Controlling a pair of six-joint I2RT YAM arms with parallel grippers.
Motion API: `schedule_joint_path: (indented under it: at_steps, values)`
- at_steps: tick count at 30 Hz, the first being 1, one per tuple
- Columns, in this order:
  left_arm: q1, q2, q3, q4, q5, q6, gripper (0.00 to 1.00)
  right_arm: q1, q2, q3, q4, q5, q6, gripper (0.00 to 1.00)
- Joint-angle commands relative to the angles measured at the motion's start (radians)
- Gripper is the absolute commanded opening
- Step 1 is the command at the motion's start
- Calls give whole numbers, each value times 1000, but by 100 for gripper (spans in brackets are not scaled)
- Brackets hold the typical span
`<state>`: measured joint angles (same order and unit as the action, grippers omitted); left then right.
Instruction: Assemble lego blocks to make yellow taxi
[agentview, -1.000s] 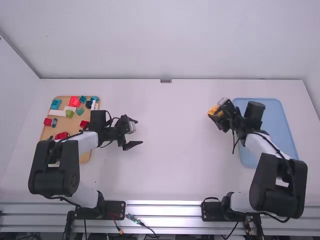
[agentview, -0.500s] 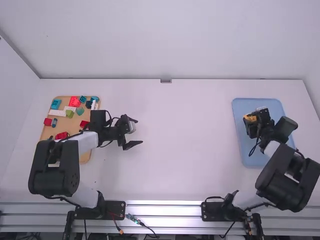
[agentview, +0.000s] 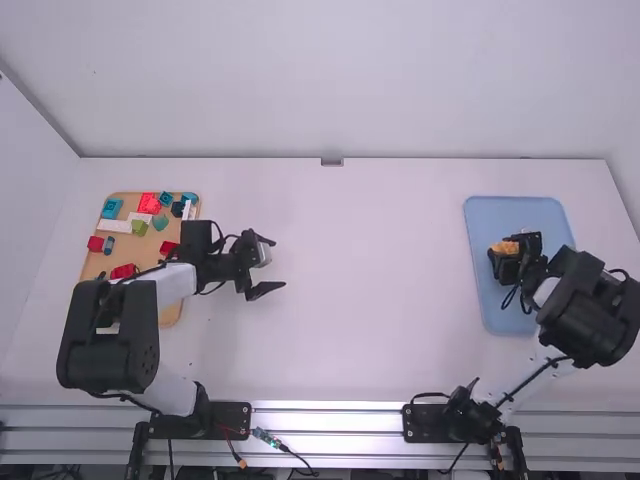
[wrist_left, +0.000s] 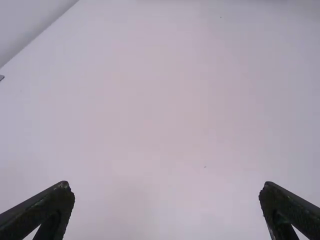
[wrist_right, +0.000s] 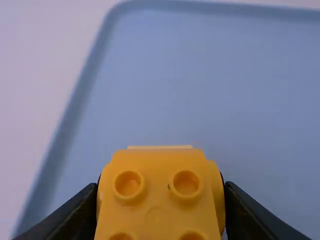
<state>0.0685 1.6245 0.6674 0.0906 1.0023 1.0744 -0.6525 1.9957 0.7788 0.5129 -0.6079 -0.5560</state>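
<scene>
Right fingers (agentview: 508, 269) clamped on studded, round-cornered yellow block (wrist_right: 157, 205), left fingers (agentview: 264, 290) wide apart, empty

The left arm (agentview: 175, 282) and the right arm (agentview: 545, 292) match: smooth white links between chunky black joint housings (agentview: 110, 340), which are broad and blocky with rounded corners. Thin black cables (agentview: 140, 273) run along the white parts and loop loosely by the wrists. Toward the near edge of the table (agentview: 340, 350), each arm has a flat black rectangular base plate (agentview: 228, 418) dotted with small marks. The left pincer (agentview: 279, 265) and right pincer (agentview: 508, 256) are black; the left one's fingers (wrist_left: 42, 207) are angular, taper toward blunt, rough-edged tips and have a braced, forked underside.
</scene>
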Motion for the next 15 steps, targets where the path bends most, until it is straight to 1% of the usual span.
schedule_joint_path:
  at_steps: [1,2,3,4,5,6,7,8,11,15]
  values:
    - [3,-15,-10,-6,27,15,99,-3,29,34,-2,-3,17,22]
    - [3,-15,-10,-8,26,15,99,1,28,34,-4,4,14,33]
    - [3,-15,-10,-8,26,15,99,4,27,33,-3,3,13,48]
    - [4,-15,-10,-8,26,15,99,6,27,32,1,3,14,58]
    - [4,-15,-11,-7,26,15,99,6,27,33,3,3,14,62]
    - [3,-15,-11,-5,26,15,99,5,25,33,2,3,14,75]
    - [4,-15,-14,-4,26,16,99,3,15,33,-13,3,14,91]
    - [3,-15,-14,-4,26,16,99,3,7,32,-25,4,14,99]
    - [3,-15,-14,-5,26,15,99,5,-23,34,-64,4,10,99]
    - [4,-15,-14,-5,27,15,99,7,-112,34,-158,3,10,99]
